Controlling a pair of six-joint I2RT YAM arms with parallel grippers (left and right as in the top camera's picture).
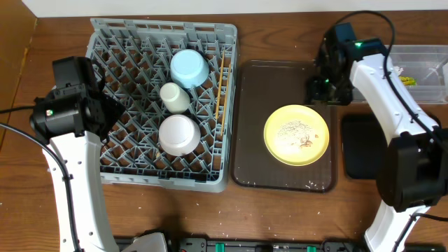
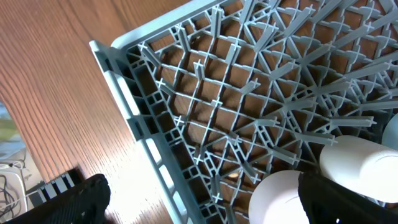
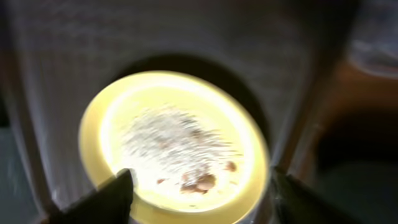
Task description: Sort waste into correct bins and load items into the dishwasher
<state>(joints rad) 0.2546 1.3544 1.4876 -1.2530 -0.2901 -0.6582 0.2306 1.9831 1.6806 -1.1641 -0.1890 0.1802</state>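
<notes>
right gripper (image 3: 202, 177): fingers spread wide with nothing between them, hanging over the yellow plate (image 3: 174, 146). The wrist view is blurry, so I can't tell how high above it I am.
left gripper (image 2: 208, 199): also spread and empty, parked over the left edge of the grey rack (image 2: 186, 106).
where stuff is: the plate lies flat in the brown tray (image 1: 245, 140), with rice crumbs (image 1: 294, 129) all over its middle. The light blue bowl (image 1: 189, 68), small white cup (image 1: 175, 97) and pinkish-white bowl (image 1: 179, 134) are in the rack, and the chopsticks (image 1: 222, 84) lie along its right side.
bins: the clear tub (image 1: 427, 52) is far right with what looks like the wrapper (image 1: 408, 80) inside. The black tray (image 1: 360, 145) is just right of the brown tray, partly under my arm.
worry 1: the plate lies flat, so a fingertip may not get under the rim. My guess is it skids across the tray instead of lifting.
worry 2: if I tilt it too early, the crumbs dump onto the brown tray and not into a bin.
worry 3: racking the plate before emptying it puts food in the dishwasher.
worry 4: a thin rim pinch plus a swing toward the bins could slip.
</notes>
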